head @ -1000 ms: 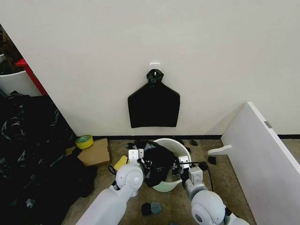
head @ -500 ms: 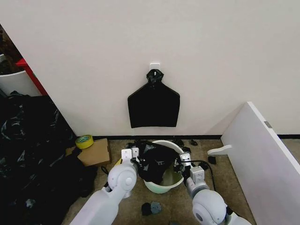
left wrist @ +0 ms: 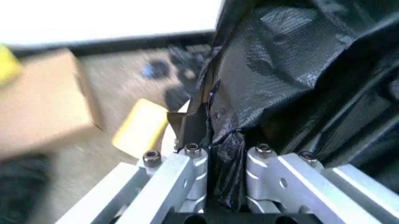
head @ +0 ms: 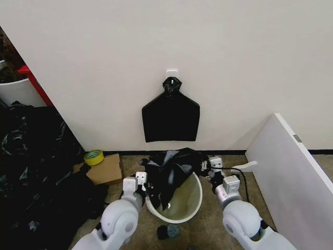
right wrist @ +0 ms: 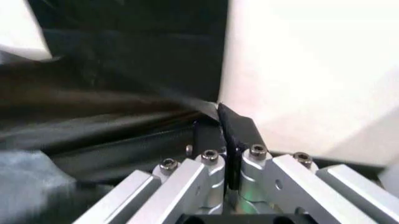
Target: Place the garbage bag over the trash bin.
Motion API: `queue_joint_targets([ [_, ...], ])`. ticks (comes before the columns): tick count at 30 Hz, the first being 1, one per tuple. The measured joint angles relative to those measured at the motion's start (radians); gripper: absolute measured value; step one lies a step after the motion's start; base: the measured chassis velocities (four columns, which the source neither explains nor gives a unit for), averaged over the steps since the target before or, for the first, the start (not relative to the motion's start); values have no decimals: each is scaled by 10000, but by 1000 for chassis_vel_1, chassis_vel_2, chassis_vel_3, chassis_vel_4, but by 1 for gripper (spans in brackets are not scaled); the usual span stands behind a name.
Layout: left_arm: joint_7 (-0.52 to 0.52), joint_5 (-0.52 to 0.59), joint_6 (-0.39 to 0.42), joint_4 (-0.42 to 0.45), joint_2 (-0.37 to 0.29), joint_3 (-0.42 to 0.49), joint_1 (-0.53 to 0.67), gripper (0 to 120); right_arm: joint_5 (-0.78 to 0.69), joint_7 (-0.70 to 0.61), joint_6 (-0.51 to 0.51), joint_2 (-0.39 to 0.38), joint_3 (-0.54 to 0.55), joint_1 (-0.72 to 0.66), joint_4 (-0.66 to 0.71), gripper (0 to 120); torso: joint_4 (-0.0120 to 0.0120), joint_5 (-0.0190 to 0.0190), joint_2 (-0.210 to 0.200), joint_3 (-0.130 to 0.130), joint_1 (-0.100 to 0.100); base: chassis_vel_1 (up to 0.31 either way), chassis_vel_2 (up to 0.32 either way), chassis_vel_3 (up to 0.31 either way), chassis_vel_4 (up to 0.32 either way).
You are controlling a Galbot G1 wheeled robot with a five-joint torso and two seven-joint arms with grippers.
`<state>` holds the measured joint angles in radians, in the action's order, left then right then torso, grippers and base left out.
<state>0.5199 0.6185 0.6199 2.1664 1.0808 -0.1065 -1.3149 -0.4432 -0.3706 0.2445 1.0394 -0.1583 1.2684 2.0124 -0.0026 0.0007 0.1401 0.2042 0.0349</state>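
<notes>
Garbage bag (head: 169,174) strung between both grippers, above the trash bin (head: 177,214) mouth, sagging into it on the left gripper's side. Left gripper (head: 143,182) clamped on a bunched fold of bag edge, just outside the bin's left rim; in the left wrist view, film (left wrist: 287,79) pinched narrow between fingers (left wrist: 187,175). Right gripper (head: 209,167) clamped on the opposite edge, beyond the right rim, toward the wall; a thin strip of bag (right wrist: 234,128) nipped between nearly closed fingers (right wrist: 259,161). Held apart like this probably to spread the mouth wider than the rim so it can drop over. Bag not yet over the rim: front and right rim bare, interior still showing.

Room: cardboard box (head: 101,169) with tape roll (head: 93,157) near, outward of left gripper. White board (head: 283,166) close outward of right gripper, tighter there. Wall (head: 166,52) and hanging black bundle (head: 170,119) just past both grippers, little forward margin. Small dark bits on floor (head: 167,230) on the near side of the bin, between the arms.
</notes>
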Motion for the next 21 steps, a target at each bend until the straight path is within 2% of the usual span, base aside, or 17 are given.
queue_joint_targets([
  [4, -214, -242, -284, 608, -315, -198, -395, 5, -317, -178, 193, -63, -79, 117, -44, 0, 0, -1, 0, 0, 0, 0, 0, 0, 0],
  [6, -299, -111, -293, 1145, -493, -287, -571, 5, -374, -256, 308, -109, -112, 223, -44, 0, -1, 0, 0, 0, 0, 0, 0, 0, 0],
  [10, -273, 166, -401, 1508, -561, -368, -583, 5, -365, -299, 410, -170, -114, 469, 66, 0, 0, -1, 0, 0, 0, 0, 0, 0, 0],
  [16, -209, 1028, -492, 1845, -635, -696, -484, 5, 40, -77, 358, -272, -102, 1150, 293, 0, -4, -2, 0, 0, 0, 0, 0, 0, 0],
  [21, 6, 2386, 202, 2382, -779, -1233, -465, 5, 871, 945, -49, -275, -350, 1481, 42, 0, -1, -1, 0, 0, 0, 0, 0, 0, 0],
])
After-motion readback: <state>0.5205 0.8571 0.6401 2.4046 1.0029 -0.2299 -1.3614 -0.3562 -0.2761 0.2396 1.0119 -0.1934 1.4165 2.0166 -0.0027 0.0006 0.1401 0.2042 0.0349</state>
